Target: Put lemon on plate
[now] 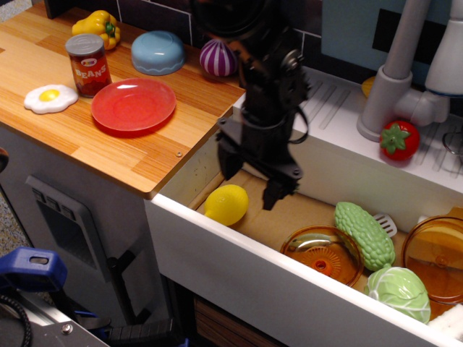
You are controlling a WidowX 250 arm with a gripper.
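The lemon [226, 204], a smooth bright yellow oval, lies in the left corner of the open drawer [217, 249]. The red plate [134, 105] sits flat on the wooden counter to the upper left, with nothing on it. My gripper [249, 184] is black, open and empty, its two fingers pointing down. It hangs just above and slightly right of the lemon, with the left finger close to the lemon's top edge.
On the counter stand a beans can [88, 65], a fried egg [50, 97], a yellow bell pepper [97, 26], a light blue bowl [158, 51] and a purple onion [219, 56]. The drawer holds amber dishes [323, 254], a green gourd [364, 234] and a cabbage [400, 291]. A tomato [398, 139] sits by the faucet.
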